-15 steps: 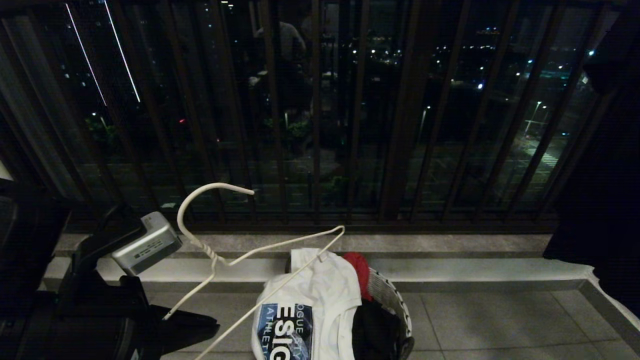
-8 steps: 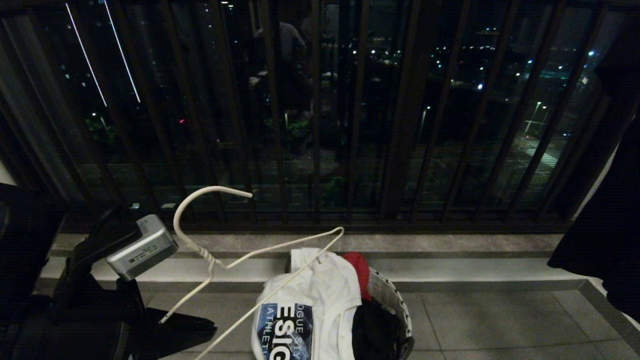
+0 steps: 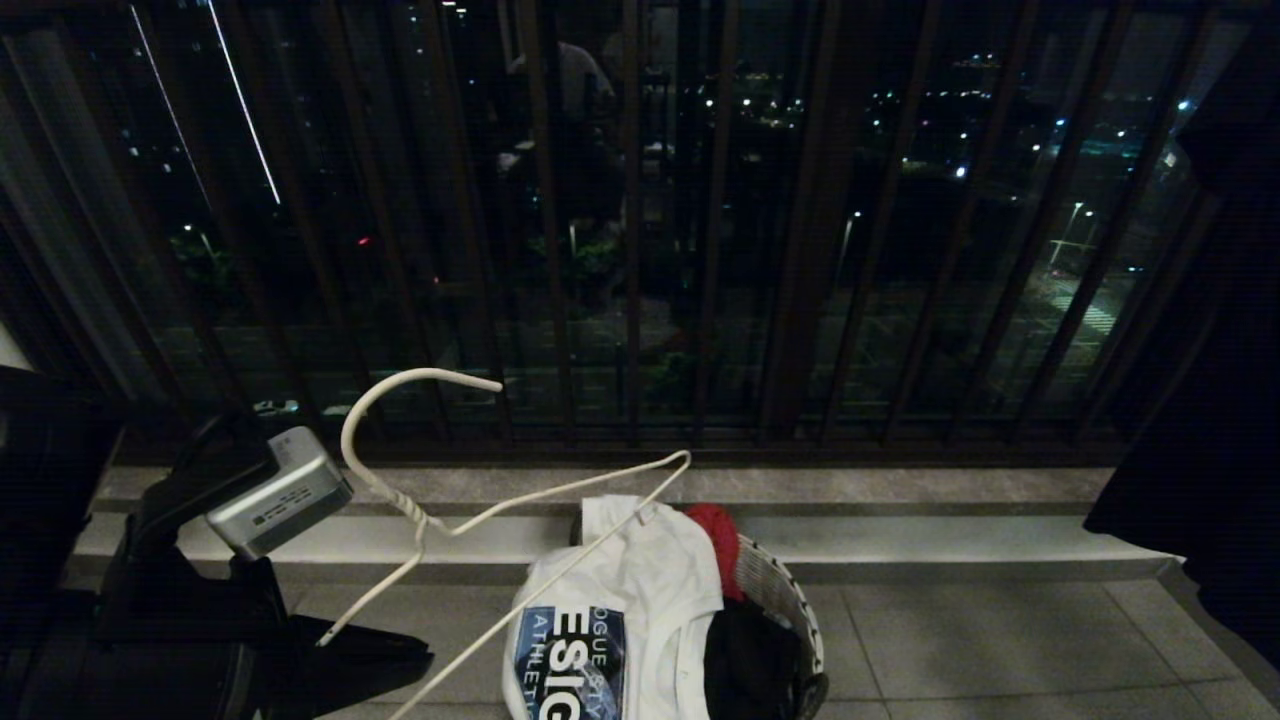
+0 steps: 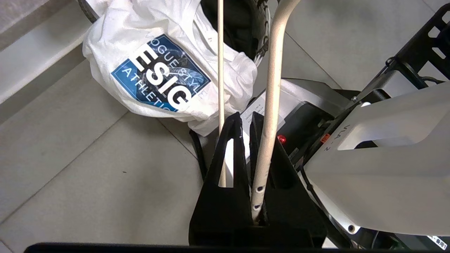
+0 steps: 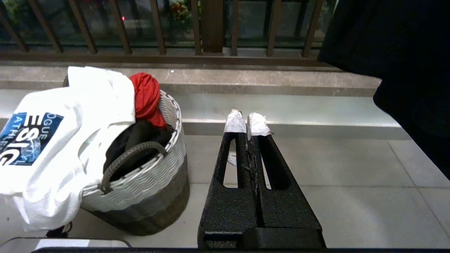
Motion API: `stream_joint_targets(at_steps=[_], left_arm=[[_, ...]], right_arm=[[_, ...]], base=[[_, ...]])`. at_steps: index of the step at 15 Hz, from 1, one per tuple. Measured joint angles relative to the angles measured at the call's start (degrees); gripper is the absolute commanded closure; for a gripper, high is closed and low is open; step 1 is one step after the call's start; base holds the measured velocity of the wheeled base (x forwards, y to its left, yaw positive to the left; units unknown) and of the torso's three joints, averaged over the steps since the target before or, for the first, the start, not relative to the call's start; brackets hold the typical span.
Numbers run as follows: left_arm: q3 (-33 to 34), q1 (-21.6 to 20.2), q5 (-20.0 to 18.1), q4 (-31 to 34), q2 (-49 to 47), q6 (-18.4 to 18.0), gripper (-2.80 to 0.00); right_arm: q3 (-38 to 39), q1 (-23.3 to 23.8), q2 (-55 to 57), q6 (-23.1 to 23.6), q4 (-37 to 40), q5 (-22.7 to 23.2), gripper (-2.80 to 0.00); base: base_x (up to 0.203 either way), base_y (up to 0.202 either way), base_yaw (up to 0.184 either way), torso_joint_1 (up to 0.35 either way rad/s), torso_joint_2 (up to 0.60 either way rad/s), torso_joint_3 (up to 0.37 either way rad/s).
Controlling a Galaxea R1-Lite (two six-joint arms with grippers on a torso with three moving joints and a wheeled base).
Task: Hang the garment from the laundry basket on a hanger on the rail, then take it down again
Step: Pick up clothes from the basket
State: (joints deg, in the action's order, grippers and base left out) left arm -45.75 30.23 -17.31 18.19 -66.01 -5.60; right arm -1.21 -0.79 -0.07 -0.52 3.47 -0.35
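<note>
While the left claw (image 4: 245,121) shows in the head view below its wrist camera housing, I read its state from the left wrist view: the two black fingers are pressed together on the thin white wire hanger (image 3: 470,515), pinching the thicker stretch of its wire deep between them. In the head view the hanger is held tilted above the floor, its big curved hook (image 3: 385,415) raised toward the dark brown balustrade of vertical bars (image 3: 800,250) and its far shoulder just over the white short-sleeved T-shirt with the blue chest graphic (image 3: 610,620). I see that T-shirt draped over the rim of the small round woven laundry basket (image 5: 154,182), which stands on the grey tiled floor (image 3: 1000,650) near the stone step; a red cloth (image 5: 146,95) and a dark garment (image 5: 135,140) lie inside. The right claw (image 5: 246,121) hangs low beside the basket, its tape-wrapped tips pressed together on nothing. No clothes rail is in view.
</note>
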Motion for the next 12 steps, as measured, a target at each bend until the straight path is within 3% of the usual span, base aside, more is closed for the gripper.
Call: stream_joint_targets(at_steps=[12], left_arm=[[-0.13, 0.05, -0.01, -0.03, 0.37, -0.02, 0.00]], right_arm=[[0.00, 0.00, 0.00, 0.00, 0.00, 0.02, 0.00]], base=[[0.000, 0.000, 0.000, 0.003, 0.00, -0.191]])
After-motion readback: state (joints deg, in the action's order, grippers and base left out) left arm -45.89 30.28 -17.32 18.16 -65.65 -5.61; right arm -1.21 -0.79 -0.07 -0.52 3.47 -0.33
